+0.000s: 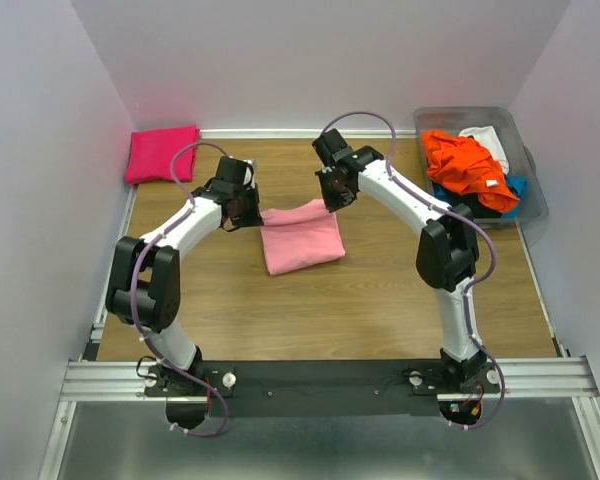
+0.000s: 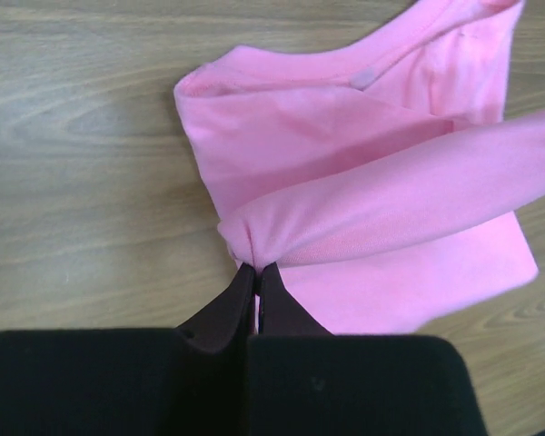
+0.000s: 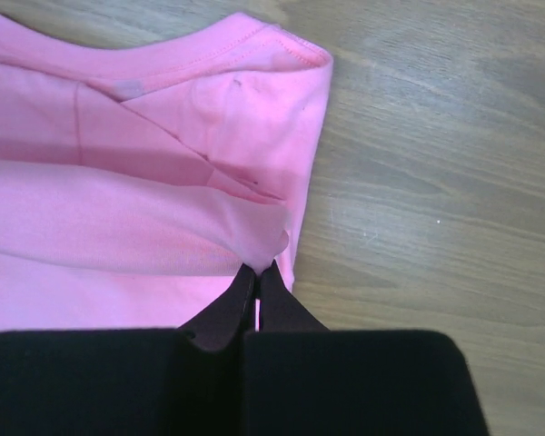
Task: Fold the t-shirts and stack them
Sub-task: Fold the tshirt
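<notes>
The light pink t-shirt (image 1: 302, 243), soft and floppy, lies in the middle of the table (image 1: 380, 300), with the left gripper (image 2: 257, 269) and right gripper (image 3: 257, 269) each squeezed tight on one end of its far fold, a good holding spot.

Shirt (image 1: 302, 243) lying on table (image 1: 310, 310) between left gripper (image 1: 248, 212) and right gripper (image 1: 332, 200).
A folded shirt (image 1: 162, 153) is sitting far left; a bin (image 1: 533, 190) holding more shirts (image 1: 465, 165) is standing far right.
</notes>
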